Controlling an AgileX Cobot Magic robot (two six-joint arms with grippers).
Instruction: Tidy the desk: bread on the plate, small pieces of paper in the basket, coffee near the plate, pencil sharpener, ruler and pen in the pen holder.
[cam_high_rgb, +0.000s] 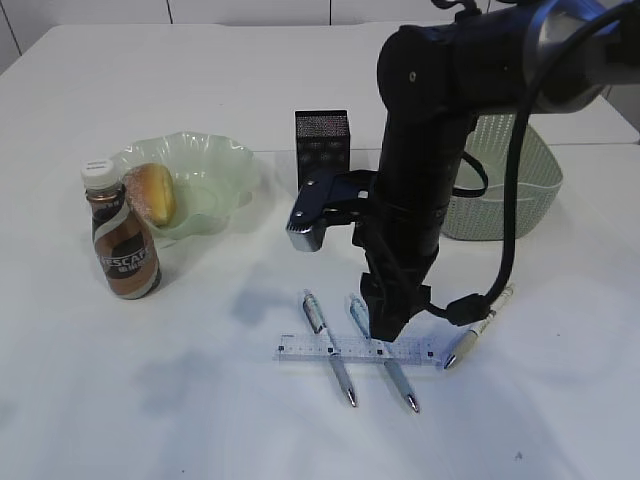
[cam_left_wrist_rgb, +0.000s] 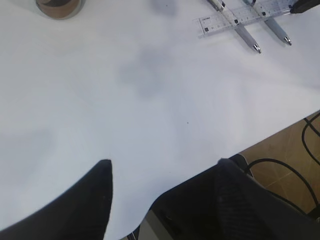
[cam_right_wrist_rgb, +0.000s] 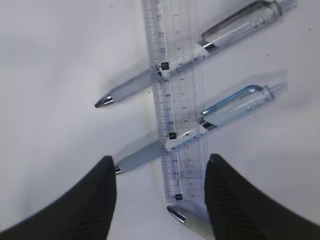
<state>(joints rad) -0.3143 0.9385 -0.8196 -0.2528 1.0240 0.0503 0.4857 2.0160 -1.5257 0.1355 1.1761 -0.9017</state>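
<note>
Your bread (cam_high_rgb: 155, 193) sits in the green plate (cam_high_rgb: 215, 165); the basket's (cam_high_rgb: 505, 190) and pen holder's (cam_high_rgb: 322, 140) insides are hidden. Both your claws gape empty, the right claw (cam_right_wrist_rgb: 160, 182) over the ruler (cam_right_wrist_rgb: 172, 100), the left claw (cam_left_wrist_rgb: 162, 180) over bare counter (cam_left_wrist_rgb: 150, 100).

Front-left table (cam_high_rgb: 150, 400): we are seeing bare surface lying open here.
Centre front: the ruler (cam_high_rgb: 330, 351) is lying across two pens (cam_high_rgb: 330, 350), crowding this strip.
Right arm (cam_high_rgb: 420, 180): it is standing over the ruler, blocking passage through the middle.
Left: the coffee bottle (cam_high_rgb: 122, 235) is standing just beside the plate (cam_high_rgb: 215, 160).
Rear right: the basket (cam_high_rgb: 510, 180) is closing that corner.
</note>
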